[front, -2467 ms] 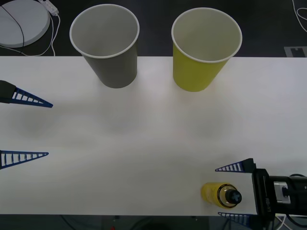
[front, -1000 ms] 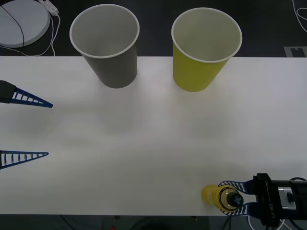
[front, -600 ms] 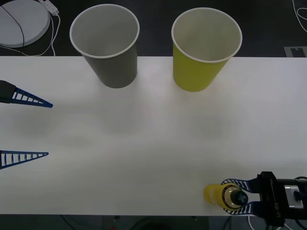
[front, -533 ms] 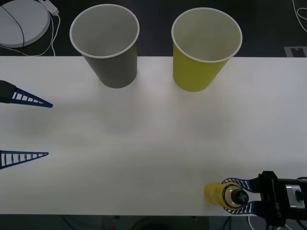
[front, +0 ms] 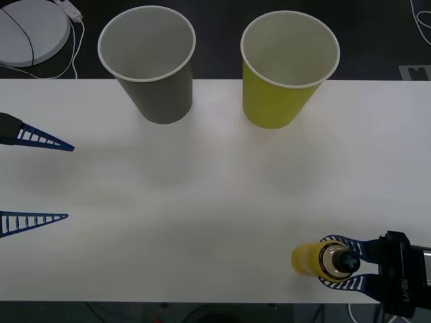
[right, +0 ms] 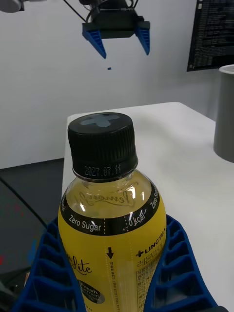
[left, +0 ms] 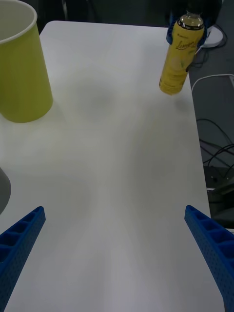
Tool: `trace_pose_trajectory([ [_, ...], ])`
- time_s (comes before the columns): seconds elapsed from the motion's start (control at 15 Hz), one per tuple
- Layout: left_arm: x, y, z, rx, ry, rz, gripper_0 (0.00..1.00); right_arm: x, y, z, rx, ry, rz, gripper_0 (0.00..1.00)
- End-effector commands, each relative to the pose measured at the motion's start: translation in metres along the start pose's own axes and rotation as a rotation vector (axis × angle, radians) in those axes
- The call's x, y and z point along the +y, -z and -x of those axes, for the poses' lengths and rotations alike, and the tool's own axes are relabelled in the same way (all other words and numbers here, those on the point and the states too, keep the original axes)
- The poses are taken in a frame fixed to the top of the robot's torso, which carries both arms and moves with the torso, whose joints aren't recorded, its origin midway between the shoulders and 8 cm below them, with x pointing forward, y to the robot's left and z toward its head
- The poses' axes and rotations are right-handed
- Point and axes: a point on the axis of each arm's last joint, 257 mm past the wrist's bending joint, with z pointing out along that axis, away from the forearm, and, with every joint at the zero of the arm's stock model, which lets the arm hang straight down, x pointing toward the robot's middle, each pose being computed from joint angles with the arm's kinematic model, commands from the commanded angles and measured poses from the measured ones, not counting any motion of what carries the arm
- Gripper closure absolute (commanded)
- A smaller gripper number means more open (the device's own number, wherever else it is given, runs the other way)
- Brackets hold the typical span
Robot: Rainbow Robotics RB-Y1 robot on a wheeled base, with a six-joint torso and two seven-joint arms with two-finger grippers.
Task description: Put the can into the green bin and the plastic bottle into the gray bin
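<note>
Left gripper (front: 64, 180) at the table's (front: 215, 202) left edge, fingers spread wide, nothing between them; arm cut off by the frame. Gray bin (front: 151, 64) upright at the far edge, left of centre. Green bin (front: 286, 67) upright beside it to the right, apart. Plastic bottle (front: 316, 260) near the front right corner, clamped at the shoulder by the right gripper (front: 345, 262); lower body hidden behind the blue fingers (right: 180, 273) in the right wrist view. Whether the base touches the table: cannot tell.

The gray bin (right: 225, 113) (one wall showing) is edge-cropped.
</note>
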Motion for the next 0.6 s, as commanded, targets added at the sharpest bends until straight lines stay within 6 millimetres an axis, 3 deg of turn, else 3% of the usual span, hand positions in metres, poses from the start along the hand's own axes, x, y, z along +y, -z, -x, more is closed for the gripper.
trace_pose_trajectory([
  [0.07, 0.0, 0.0, 0.0, 0.0, 0.0, 0.0, 0.0, -0.007, -0.006, 0.014, 0.011, -0.012, -0.066, 1.0],
  [0.6, 0.0, 0.0, 0.0, 0.0, 0.0, 0.0, 0.0, -0.035, -0.032, 0.047, 0.05, -0.04, -0.238, 1.0],
])
